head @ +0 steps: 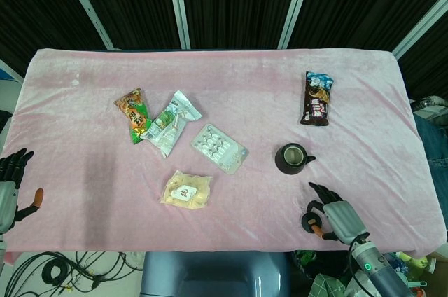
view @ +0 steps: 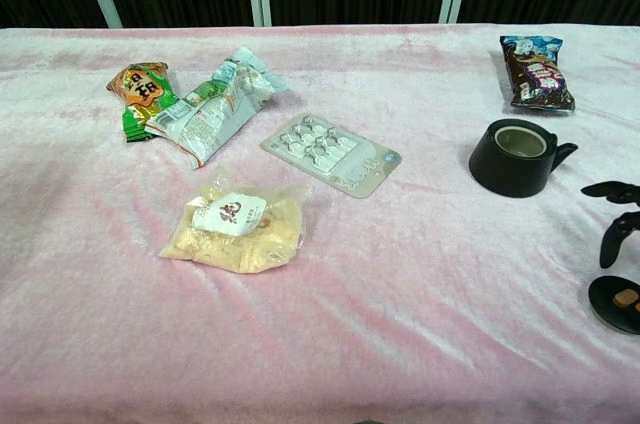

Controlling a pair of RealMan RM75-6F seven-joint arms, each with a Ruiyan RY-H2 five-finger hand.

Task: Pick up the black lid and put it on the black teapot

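Hovering with spread, empty fingers, the right hand [head: 337, 216] is just over the black lid [view: 617, 303]; the black teapot [head: 291, 159] stands beyond it.

On the desk [head: 84, 171], the teapot [head: 290, 159] sits right of the blister pack [head: 219, 148], with the lid [head: 311, 223] near the front edge before it. The right hand [head: 337, 216] hovers just beside the lid.
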